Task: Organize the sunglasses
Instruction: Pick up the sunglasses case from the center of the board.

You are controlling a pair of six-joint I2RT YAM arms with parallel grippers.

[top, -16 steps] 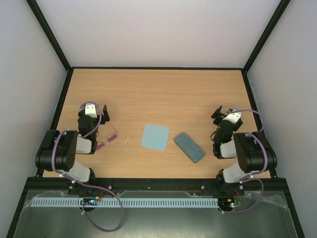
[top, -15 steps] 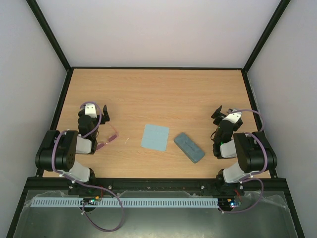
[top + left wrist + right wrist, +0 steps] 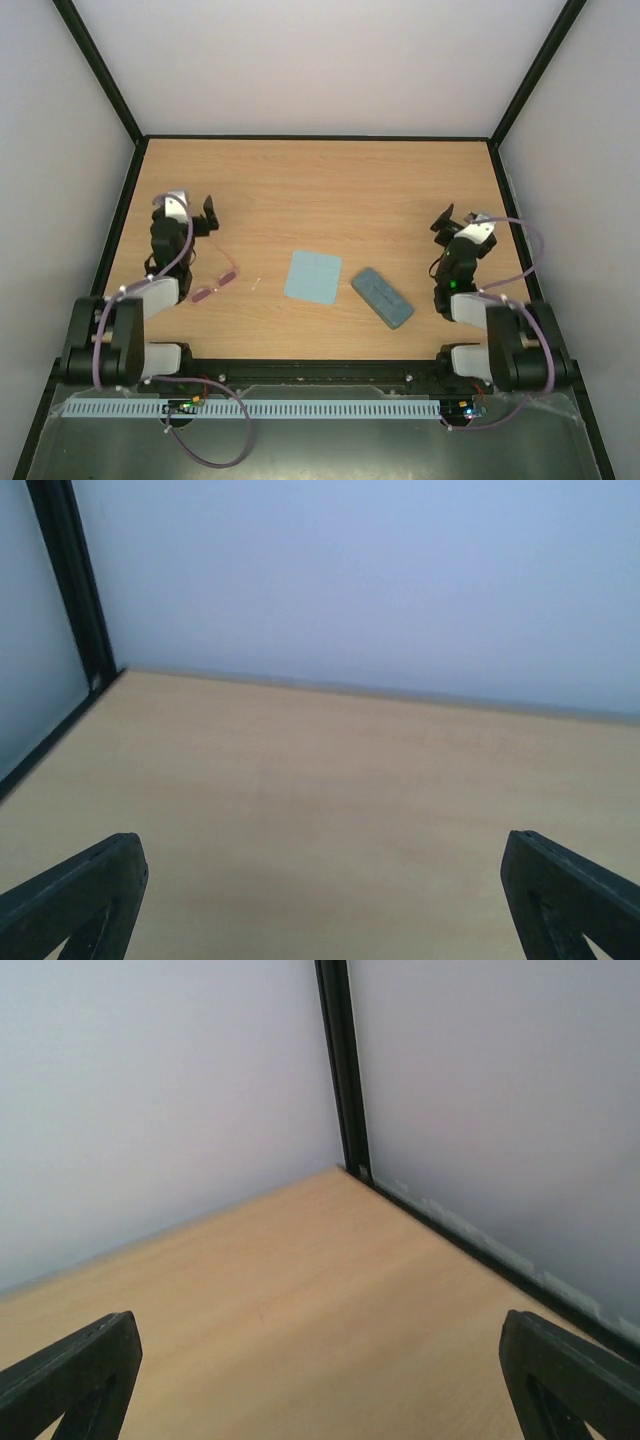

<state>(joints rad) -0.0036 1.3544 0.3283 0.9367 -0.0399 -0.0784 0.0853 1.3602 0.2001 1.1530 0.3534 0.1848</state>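
The sunglasses (image 3: 214, 284), thin-framed with pinkish-purple lenses, lie on the wooden table (image 3: 320, 190) at the near left. My left gripper (image 3: 193, 213) is open and empty, raised beyond the sunglasses and a little to their left. My right gripper (image 3: 455, 215) is open and empty at the right side, beyond and to the right of the blue-grey hard case (image 3: 381, 297). The wrist views show only bare table between wide-apart fingertips (image 3: 80, 900) (image 3: 570, 1380); the sunglasses are out of both wrist views.
A light blue square cloth (image 3: 312, 277) lies at the middle, just left of the case. A black frame and pale walls enclose the table on three sides (image 3: 345, 1070). A small white speck (image 3: 258, 281) lies between the sunglasses and the cloth.
Both arms have risen and stretched forward; the left gripper moved up and slightly left, the right gripper moved a little farther out. The sunglasses, cloth and case have not moved.
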